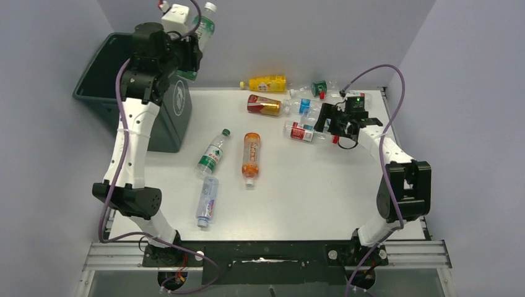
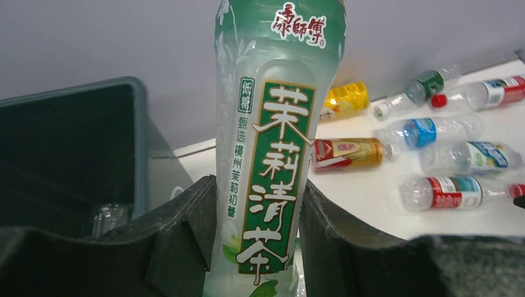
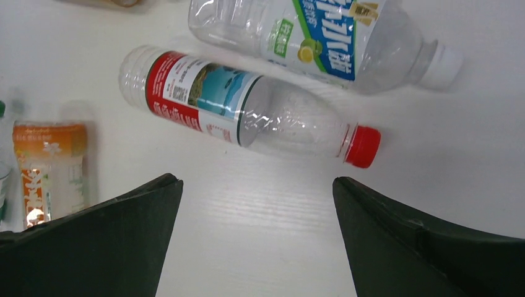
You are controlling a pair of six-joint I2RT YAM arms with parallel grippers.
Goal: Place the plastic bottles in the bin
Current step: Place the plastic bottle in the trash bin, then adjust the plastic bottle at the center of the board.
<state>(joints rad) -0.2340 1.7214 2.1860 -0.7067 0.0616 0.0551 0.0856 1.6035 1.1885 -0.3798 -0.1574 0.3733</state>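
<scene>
My left gripper (image 1: 193, 52) is shut on a green-labelled tea bottle (image 2: 272, 148) and holds it high beside the dark green bin (image 1: 102, 83), near its right rim; the bottle also shows in the top view (image 1: 204, 28). The bin's inside (image 2: 68, 154) fills the left of the left wrist view. My right gripper (image 1: 327, 125) is open and empty just above the table, next to a clear bottle with a red label and red cap (image 3: 247, 111). Other bottles lie on the table: orange (image 1: 251, 154), green-capped (image 1: 212, 153), clear blue-labelled (image 1: 207, 199), yellow (image 1: 267, 83), red-gold (image 1: 264, 105).
A cluster of clear bottles (image 1: 309, 99) lies at the table's back right beside my right gripper. A blue-labelled clear bottle (image 3: 328, 34) lies just beyond the red-capped one. The bin stands on the table's back left corner. Grey walls close in on three sides.
</scene>
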